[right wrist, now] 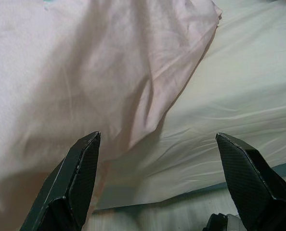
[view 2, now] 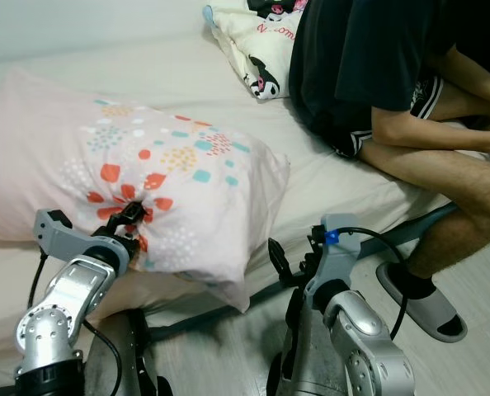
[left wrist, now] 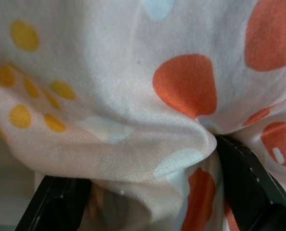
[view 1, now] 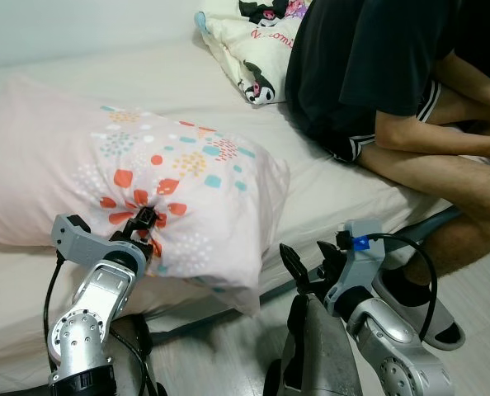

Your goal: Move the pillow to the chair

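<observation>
While my left hand [view 1: 143,221] is clamped on a bunched fold of the pink dotted pillow [view 1: 129,177], that pillow lies on the bed [view 1: 336,186], left side. Right hand [right wrist: 157,180]: fingers apart, near the pillow's right corner. Person [view 1: 393,82] seated far right.

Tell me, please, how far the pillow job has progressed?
Done: the left gripper has pinched a fold of the pale pink flower-printed pillow. In hand: the open right gripper waits near its corner. Left: the pillow lies on the white-sheeted bed; lifting and carrying remain.
</observation>
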Available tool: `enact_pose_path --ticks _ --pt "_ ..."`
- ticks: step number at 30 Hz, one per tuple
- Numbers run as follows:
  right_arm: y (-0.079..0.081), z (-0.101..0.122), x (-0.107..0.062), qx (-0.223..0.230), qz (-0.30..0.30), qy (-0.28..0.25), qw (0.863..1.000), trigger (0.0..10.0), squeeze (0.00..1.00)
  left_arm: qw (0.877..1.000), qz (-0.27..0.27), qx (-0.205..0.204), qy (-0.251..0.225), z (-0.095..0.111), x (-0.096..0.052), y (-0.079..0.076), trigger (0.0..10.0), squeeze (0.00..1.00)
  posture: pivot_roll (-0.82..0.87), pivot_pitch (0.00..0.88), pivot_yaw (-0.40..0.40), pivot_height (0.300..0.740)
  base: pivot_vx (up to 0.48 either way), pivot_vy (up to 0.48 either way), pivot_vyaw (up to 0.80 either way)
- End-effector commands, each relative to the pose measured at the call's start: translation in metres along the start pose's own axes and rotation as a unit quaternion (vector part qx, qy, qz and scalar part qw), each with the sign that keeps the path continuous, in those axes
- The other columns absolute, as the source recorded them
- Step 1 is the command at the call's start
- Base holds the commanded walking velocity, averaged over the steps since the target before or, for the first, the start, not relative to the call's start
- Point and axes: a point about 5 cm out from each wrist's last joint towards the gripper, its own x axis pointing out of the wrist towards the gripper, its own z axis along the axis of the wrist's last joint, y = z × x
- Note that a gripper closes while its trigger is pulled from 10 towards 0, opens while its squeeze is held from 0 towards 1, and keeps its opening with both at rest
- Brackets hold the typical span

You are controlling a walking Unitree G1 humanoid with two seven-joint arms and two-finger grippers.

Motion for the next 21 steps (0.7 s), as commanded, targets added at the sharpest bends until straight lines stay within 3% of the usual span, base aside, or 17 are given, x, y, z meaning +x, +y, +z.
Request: enact_pose_path --ticks 1,4,5,7,9,15,18,21 --pt "-0.001 -0.005 -0.002 0.000 -0.002 0.014 1.000 10.0 0.00 0.996 -0.030 -0.078 0.033 -0.029 0.004 -0.004 10.0 1.00 -0.10 0.214 -0.019 0.355 0.000 0.000 0.00" --pt "-0.001 -0.006 -0.002 -0.004 -0.001 0.015 1.000 10.0 0.00 0.994 -0.042 -0.089 0.044 -0.039 0.012 -0.006 10.0 1.00 -0.11 0.215 -0.018 0.355 0.000 0.000 0.00" --pt "-0.001 -0.006 -0.002 -0.005 -0.001 0.016 1.000 10.0 0.00 0.994 -0.038 -0.085 0.054 -0.046 0.016 -0.005 10.0 0.00 -0.11 0.215 -0.018 0.355 0.000 0.000 0.00" --pt "-0.001 -0.006 -0.002 -0.005 -0.001 0.016 1.000 10.0 0.00 0.995 -0.023 -0.068 0.064 -0.051 0.018 -0.002 10.0 0.00 -0.11 0.215 -0.017 0.355 0.000 0.000 0.00" --pt "-0.001 -0.005 -0.002 -0.006 -0.002 0.016 1.000 10.0 0.00 0.997 -0.006 -0.025 0.072 -0.059 0.023 -0.002 10.0 0.00 -0.11 0.222 -0.014 0.355 0.000 0.000 0.00" --pt "-0.002 -0.005 -0.002 -0.006 -0.004 0.015 1.000 10.0 0.00 0.998 0.003 0.002 0.069 -0.065 0.027 -0.005 10.0 0.00 -0.11 0.226 -0.015 0.355 0.000 0.000 0.00" --pt "-0.001 -0.004 -0.001 -0.006 -0.005 0.014 1.000 10.0 0.00 0.997 0.021 0.065 0.046 -0.069 0.032 -0.007 10.0 0.00 -0.11 0.228 -0.016 0.355 0.000 0.000 0.00" --pt "-0.002 -0.004 -0.001 -0.006 -0.005 0.013 1.000 10.0 0.00 0.997 0.028 0.068 0.030 -0.070 0.037 -0.008 10.0 0.00 -0.11 0.229 -0.017 0.355 0.000 0.000 0.00"
